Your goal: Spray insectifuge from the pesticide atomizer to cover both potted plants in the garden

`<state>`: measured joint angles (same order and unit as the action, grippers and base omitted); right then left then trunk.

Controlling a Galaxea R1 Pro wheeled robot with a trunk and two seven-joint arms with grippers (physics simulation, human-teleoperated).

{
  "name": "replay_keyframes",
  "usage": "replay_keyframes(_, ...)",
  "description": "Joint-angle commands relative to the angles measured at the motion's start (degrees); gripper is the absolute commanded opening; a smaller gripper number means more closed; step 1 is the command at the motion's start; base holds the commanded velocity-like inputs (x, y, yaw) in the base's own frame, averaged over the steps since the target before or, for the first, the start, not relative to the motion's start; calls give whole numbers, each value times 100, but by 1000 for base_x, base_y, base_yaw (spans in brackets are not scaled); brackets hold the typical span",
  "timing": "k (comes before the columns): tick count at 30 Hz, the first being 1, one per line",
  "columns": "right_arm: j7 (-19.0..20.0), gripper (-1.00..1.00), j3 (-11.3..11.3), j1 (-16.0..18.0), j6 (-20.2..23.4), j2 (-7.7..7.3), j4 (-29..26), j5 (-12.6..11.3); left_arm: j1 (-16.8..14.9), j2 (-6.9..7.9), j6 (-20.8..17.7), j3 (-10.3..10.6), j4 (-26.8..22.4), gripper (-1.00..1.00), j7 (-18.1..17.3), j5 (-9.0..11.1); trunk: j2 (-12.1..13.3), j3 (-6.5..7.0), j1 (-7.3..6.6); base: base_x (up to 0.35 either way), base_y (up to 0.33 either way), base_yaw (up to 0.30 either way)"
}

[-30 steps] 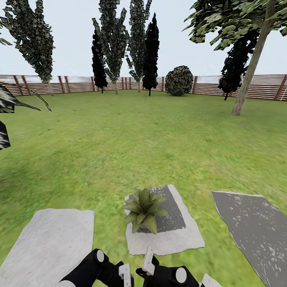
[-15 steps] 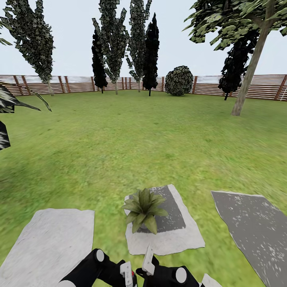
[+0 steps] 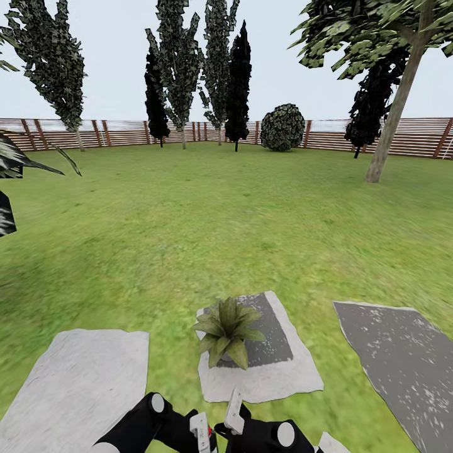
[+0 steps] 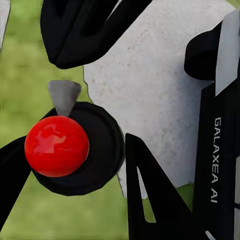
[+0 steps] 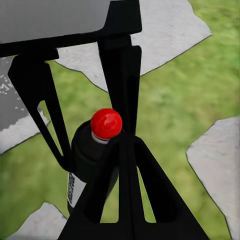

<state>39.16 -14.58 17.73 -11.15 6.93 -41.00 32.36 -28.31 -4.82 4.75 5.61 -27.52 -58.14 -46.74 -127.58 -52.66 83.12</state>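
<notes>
1. At the near edge of the head view, two glossy black arms are seen side by side. The left gripper (image 3: 200,434) and the right gripper (image 3: 234,410) each carry a flat white finger plate and are held close together.
2. The pesticide atomizer (image 4: 95,155) is seen in the left wrist view as a round, dark bottle topped by a shiny red ball (image 4: 56,146), with a small grey cone at its rim. It is held above the border of grass and a pale slab.
3. In the right wrist view the same bottle (image 5: 87,155) stands upright among thin black finger struts, with a white label on its side. Black finger parts lie against the bottle in both wrist views. Whether either gripper is clamped on it or spread cannot be told.
4. Just beyond the grippers, one potted plant (image 3: 226,330) is seen, a low rosette of broad pointed green leaves. It stands at the left side of a rough stepping stone (image 3: 277,377) that is pale with a dark grey patch.
5. A light grey slab (image 3: 82,384) lies to the left and a dark speckled slab (image 3: 396,365) to the right.
6. A mottled green lawn (image 3: 251,233) stretches beyond them.
7. Striped spiky leaves (image 3: 25,162) are cut off at the left edge.
8. Farthest away, the lawn is closed by a brown slatted wooden fence (image 3: 94,133), with tall narrow conifers (image 3: 179,63), a round bush (image 3: 282,127) and a tree with a leaning trunk (image 3: 395,119).
</notes>
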Motion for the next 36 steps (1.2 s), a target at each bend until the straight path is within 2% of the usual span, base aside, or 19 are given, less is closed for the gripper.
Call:
replay_keyframes(1, 4, -100, 7, 1, -37, 2, -4, 60, 0, -2, 54, -6, -7, -100, -5, -48, -2, -5, -1, 0, 0, 0)
replay_keyframes(24, 4, -100, 7, 2, -37, 2, 4, 62, -7, -70, 61, -7, -7, -100, -5, -39, -2, -5, -1, 0, 0, 0)
replay_keyframes(36, 4, -100, 7, 2, -37, 2, 9, 65, -5, -25, 53, 20, 61, -100, 5, -60, -2, -5, -1, 0, 0, 0)
